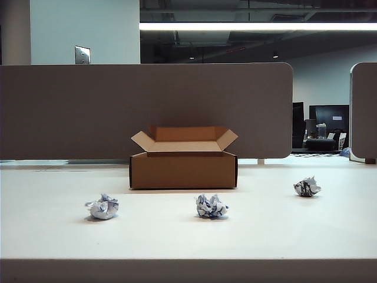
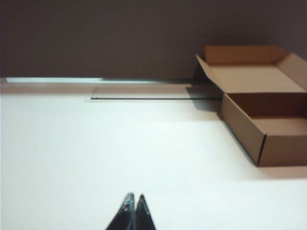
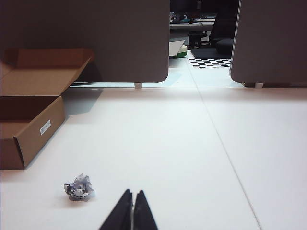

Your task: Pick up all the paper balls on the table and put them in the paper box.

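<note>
The paper box (image 1: 183, 170) is brown. The three paper balls (image 1: 211, 207) are white with blue-black marks. The table (image 1: 188, 236) is plain white. The panel (image 1: 70, 109) in the upper left is grey-brown.

1. Left hand (image 2: 134, 197): two slim black fingers (image 2: 126, 211) tapering to narrow tips, tiny pale screw specks near one tip.
2. Right hand (image 3: 133, 192): same black tapered fingers (image 3: 121, 213), matte, no visible markings.
</note>
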